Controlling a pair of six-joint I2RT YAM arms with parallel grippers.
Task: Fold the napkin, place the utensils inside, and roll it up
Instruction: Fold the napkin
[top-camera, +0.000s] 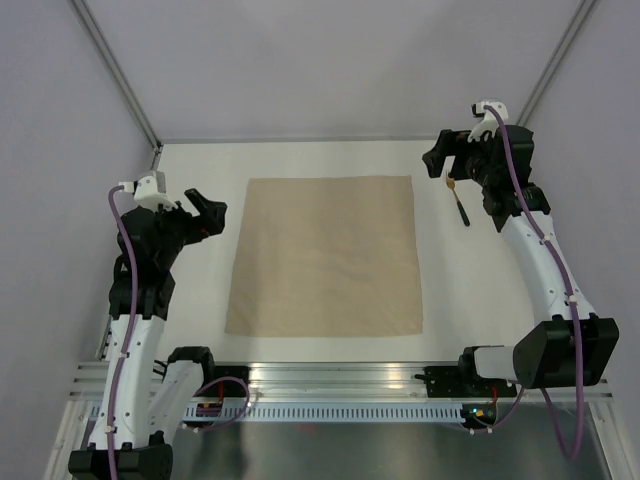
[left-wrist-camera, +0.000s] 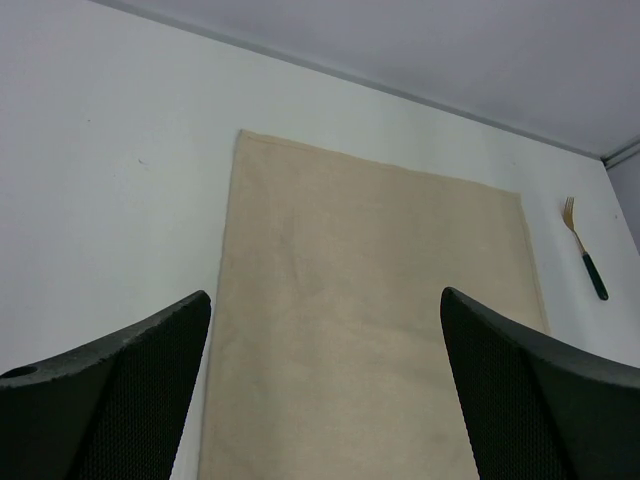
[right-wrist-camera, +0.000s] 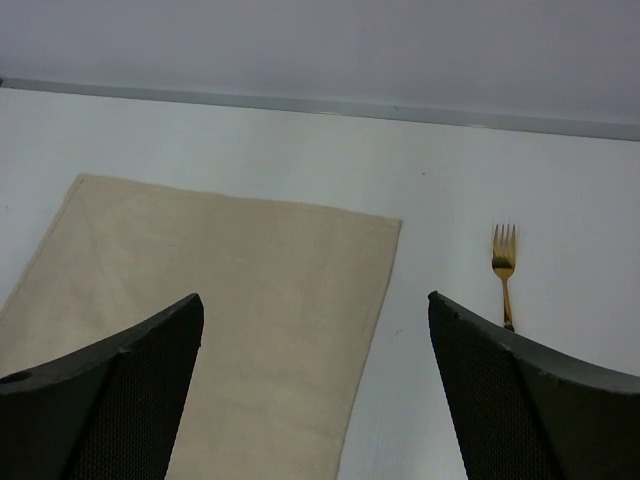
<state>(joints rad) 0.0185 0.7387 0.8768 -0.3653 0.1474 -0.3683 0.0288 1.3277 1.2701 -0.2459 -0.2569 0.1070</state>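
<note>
Centred on the white worktop (top-camera: 330, 160), the napkin (top-camera: 325, 257) lies flat and unfolded. Near its far right corner, apart from the cloth, lies the fork (top-camera: 459, 203) (gold tines, dark handle). Left of the napkin hovers the left end effector (top-camera: 208, 213), fingers spread wide and empty. The right end effector (top-camera: 438, 155), likewise spread, hangs beside the fork.

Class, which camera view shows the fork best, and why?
Left wrist: the whole fork shows, gold tines and dark handle. Right wrist hides its handle behind a finger; top external shows most of it, but small.
</note>
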